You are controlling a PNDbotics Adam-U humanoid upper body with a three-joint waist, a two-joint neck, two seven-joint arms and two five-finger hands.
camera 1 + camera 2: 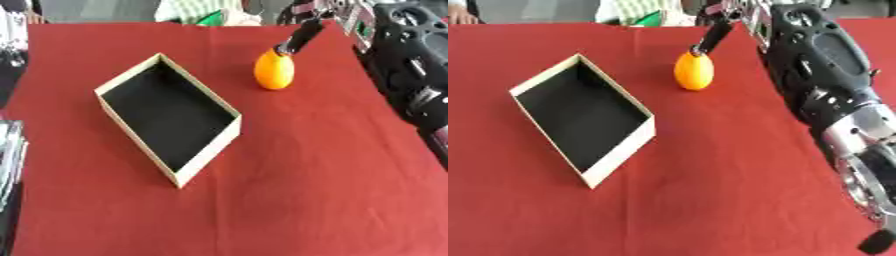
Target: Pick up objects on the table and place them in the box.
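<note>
Table (332,190): covered in red cloth, carrying the box and the fruit.
Box (206,156): shallow, pale-walled, black inside, nothing in it; left of centre, set askew.
Orange fruit (274,70): round, standing on the cloth right of the box's far corner, apart from it, outside the box.
Right hand (300,37): reaching in from the upper right; one dark finger slanting down to touch the top of the fruit; cannot tell whether fingers are apart or together.
Right arm (824,75): black with silver joints, along the right edge.
Left hand: partly visible at the left edge.
</note>
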